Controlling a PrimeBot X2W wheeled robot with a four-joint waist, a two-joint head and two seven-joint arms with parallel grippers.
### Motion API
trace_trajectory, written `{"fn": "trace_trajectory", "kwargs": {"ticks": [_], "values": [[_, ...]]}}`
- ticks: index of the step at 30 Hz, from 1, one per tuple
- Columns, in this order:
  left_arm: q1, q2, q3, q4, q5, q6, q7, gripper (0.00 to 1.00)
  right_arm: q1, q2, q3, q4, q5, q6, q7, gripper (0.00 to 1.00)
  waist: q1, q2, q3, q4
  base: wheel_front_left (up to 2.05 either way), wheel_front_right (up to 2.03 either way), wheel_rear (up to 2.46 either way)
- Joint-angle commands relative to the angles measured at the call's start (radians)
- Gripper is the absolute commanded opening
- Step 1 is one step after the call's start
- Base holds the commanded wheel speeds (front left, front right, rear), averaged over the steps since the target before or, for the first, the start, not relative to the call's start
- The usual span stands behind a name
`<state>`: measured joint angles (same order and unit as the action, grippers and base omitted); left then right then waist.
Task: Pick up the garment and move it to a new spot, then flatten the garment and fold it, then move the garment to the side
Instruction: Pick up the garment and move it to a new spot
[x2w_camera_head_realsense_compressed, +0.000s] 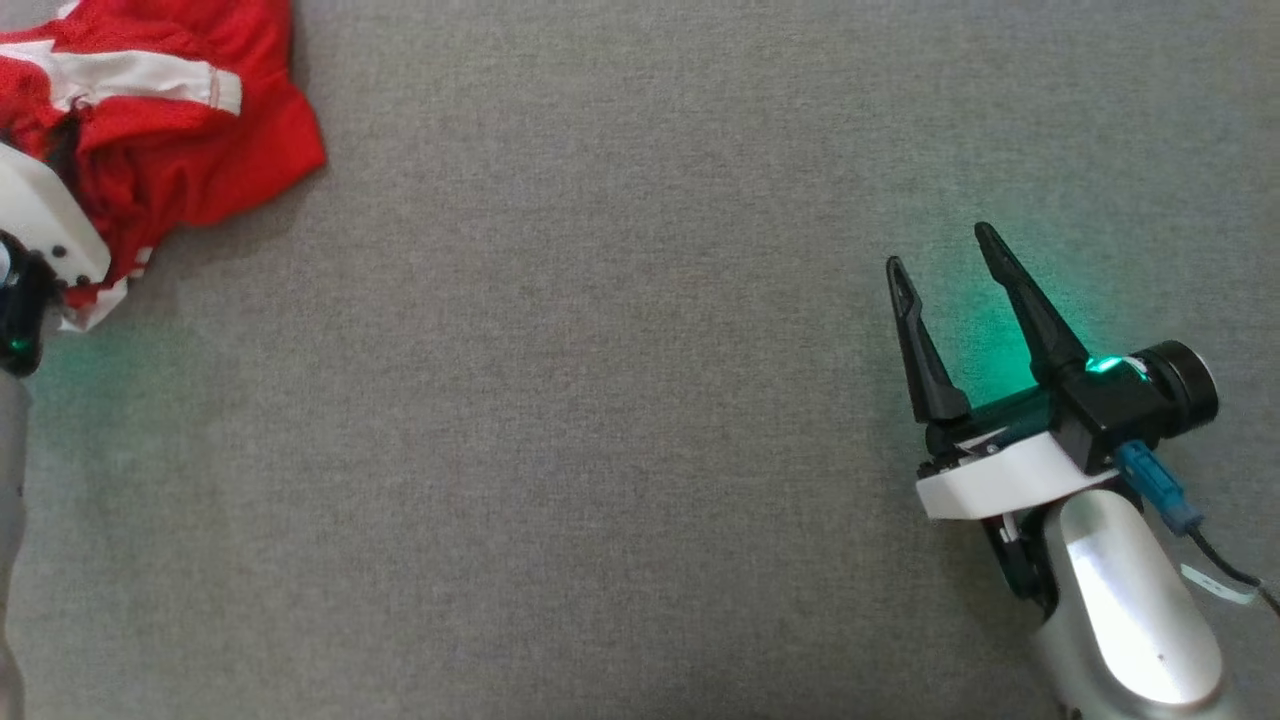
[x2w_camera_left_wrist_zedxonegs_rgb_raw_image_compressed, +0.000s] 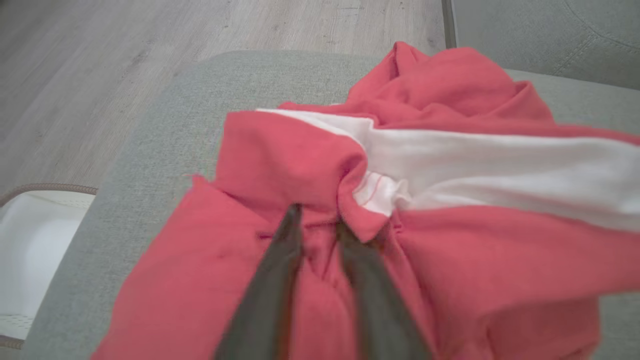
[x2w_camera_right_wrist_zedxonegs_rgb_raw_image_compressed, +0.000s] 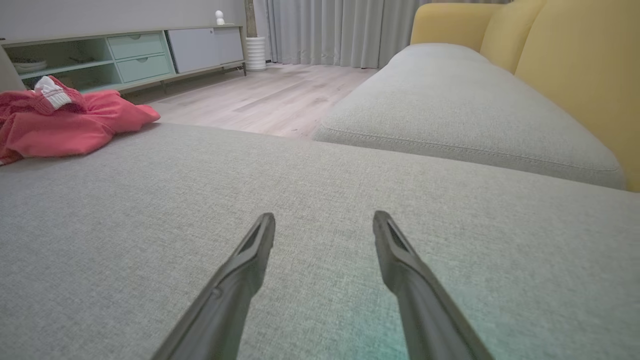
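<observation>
The garment, red with a broad white stripe, lies crumpled at the far left corner of the grey sofa cushion. In the left wrist view the garment spreads right across, and my left gripper has its two dark fingers drawn close together on a red fold near the stripe. The head view gives just that arm's white wrist over the cloth. My right gripper hovers open and bare over the cushion at the right, far from the garment; its fingers stand wide apart.
The cushion's rounded corner drops to a wooden floor, where a white container stands. A second grey cushion and a yellow sofa back lie ahead of the right gripper. A low sideboard stands across the room.
</observation>
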<state>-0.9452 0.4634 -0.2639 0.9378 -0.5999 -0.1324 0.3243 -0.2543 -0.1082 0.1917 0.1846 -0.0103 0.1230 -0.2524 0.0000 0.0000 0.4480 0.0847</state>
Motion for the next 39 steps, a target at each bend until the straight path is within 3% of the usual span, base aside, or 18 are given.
{"fn": "trace_trajectory", "kwargs": {"ticks": [1,12,18,24,30,31,35,39], "values": [[-0.038,0.065,0.015,-0.007,0.001,0.002,-0.009,0.0,0.012,0.008,0.021,-0.033,-0.003,0.008,-0.009,1.0,0.0,0.0,-0.012,-0.006,0.0,0.0,0.0],[-0.136,0.195,0.003,0.008,0.032,0.026,-0.139,0.0,0.048,0.038,0.013,-0.017,0.035,0.008,-0.009,1.0,0.0,0.0,-0.135,-0.006,0.0,0.0,0.0],[-0.191,0.206,-0.025,-0.094,0.054,0.017,-0.188,0.0,0.094,0.048,-0.007,-0.006,0.059,0.008,-0.009,1.0,0.0,0.0,-0.227,0.015,0.0,0.0,0.0],[-0.15,0.146,-0.067,-0.334,-0.001,0.006,-0.153,0.0,0.129,0.052,-0.03,-0.015,0.077,0.008,-0.009,1.0,0.0,0.0,-0.289,0.009,0.0,0.0,0.0],[0.032,0.076,-0.122,-0.666,-0.102,0.01,-0.05,0.0,0.139,0.056,-0.032,-0.04,0.087,0.008,-0.009,1.0,0.0,0.0,-0.318,-0.056,0.0,0.0,0.0],[0.032,0.076,-0.122,-0.666,-0.102,0.01,-0.05,0.0,0.139,0.056,-0.032,-0.04,0.087,0.008,-0.009,1.0,0.0,0.0,-0.318,-0.056,0.0,0.0,0.0],[0.189,0.009,-0.183,-0.843,-0.143,0.056,-0.002,0.0,0.136,0.057,-0.026,-0.053,0.096,0.008,-0.009,1.0,0.0,0.0,-0.324,-0.122,0.0,0.0,0.0],[0.332,-0.062,-0.274,-0.898,-0.161,0.088,0.03,0.0,0.131,0.058,-0.002,-0.063,0.122,0.008,-0.009,1.0,0.0,0.0,-0.318,-0.196,0.0,0.0,0.0]]}}
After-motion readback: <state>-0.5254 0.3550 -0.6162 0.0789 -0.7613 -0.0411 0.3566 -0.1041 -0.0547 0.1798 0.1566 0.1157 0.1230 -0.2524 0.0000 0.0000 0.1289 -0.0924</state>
